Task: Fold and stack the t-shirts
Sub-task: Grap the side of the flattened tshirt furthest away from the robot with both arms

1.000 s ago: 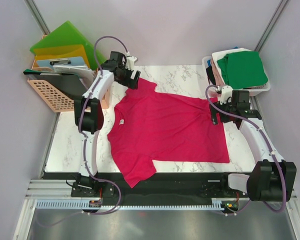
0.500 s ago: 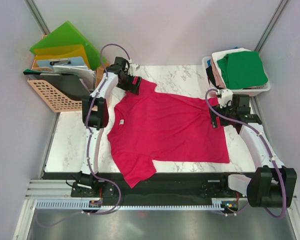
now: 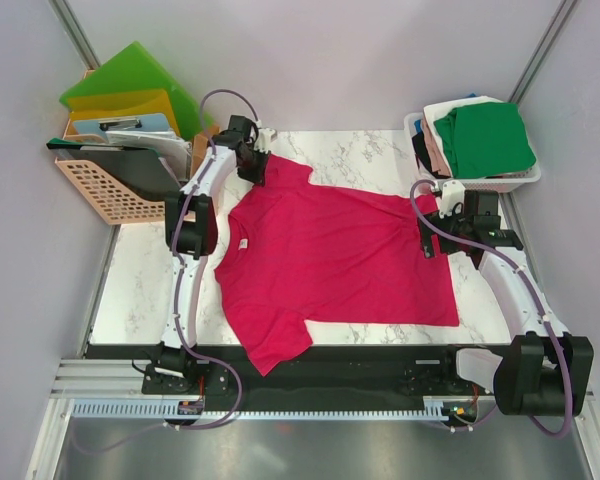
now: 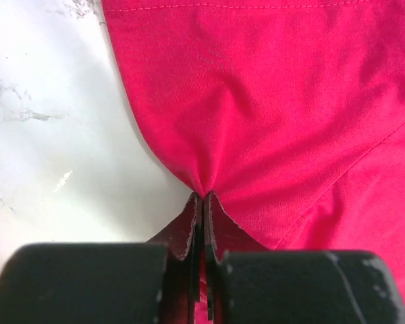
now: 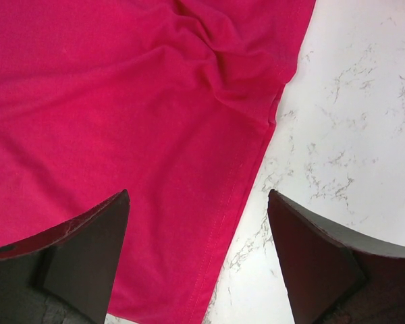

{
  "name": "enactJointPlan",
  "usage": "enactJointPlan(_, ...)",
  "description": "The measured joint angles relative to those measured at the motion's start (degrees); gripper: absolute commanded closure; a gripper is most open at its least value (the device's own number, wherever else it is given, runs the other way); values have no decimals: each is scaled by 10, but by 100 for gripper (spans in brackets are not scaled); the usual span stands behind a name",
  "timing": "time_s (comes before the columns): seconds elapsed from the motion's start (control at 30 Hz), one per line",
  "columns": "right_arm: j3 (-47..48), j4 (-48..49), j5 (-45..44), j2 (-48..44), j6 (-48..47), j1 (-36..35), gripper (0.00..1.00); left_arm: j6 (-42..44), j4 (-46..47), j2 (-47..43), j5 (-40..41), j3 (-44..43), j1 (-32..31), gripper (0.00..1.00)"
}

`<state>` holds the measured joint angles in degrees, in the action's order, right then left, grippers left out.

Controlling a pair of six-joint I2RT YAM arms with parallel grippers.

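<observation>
**A:** In the overhead view, where is the crimson t-shirt (image 3: 330,265) lying?

**B:** It is lying spread flat across the middle of the tabletop (image 3: 140,290), collar toward the left of the frame and hem toward the right. The left fingers (image 3: 262,170) are sitting on the sleeve at the upper left. The right fingers (image 3: 427,237) are hovering by the hem's upper right corner. A green t-shirt (image 3: 485,138) is topping the folded pile in the basket (image 3: 525,181) at the upper right.

**A:** And the left wrist view?

**B:** The left fingers are pressing together on a small pinch of the sleeve's edge at lower centre. The cloth is puckering in creases toward the tips.

**A:** The right wrist view?

**B:** The right fingers are standing wide apart and holding nothing. The hem is running diagonally between them, with cloth on the left and bare marble on the right.

**A:** How is it going to handle?

**B:** I am judging it light, thin and limp, so it will be draping and dragging rather than keeping its shape, and a shallow pinch could slip. The stitched edges look like the best places to take hold: the sleeve hem and the bottom hem corner.
</observation>
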<state>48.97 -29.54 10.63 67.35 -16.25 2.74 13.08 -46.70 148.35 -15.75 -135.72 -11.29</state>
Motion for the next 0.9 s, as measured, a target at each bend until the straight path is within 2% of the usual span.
enactJointPlan(0.3,-5,1,1,0,-1,0,9,0,17,-17,-4,32,-1,98)
enactJointPlan(0.4,-8,1,0,0,-2,0,9,0,28,-52,-19,92,-1,98)
enactJointPlan(0.57,-8,2,0,0,-5,0,9,0,26,-164,-64,268,-2,98)
enactJointPlan(0.6,-8,3,0,0,-6,0,9,0,24,-192,-74,304,-3,92)
enactJointPlan(0.63,-8,4,0,1,-7,0,9,1,25,-223,-82,340,-5,81)
enactJointPlan(0.7,-8,4,1,3,-7,0,9,4,26,-281,-100,403,-7,42)
enactJointPlan(0.77,-8,5,3,8,-8,0,9,7,24,-344,-109,459,-9,35)
enactJointPlan(0.9,-8,5,8,21,-11,0,9,12,38,-442,-109,544,-13,34)
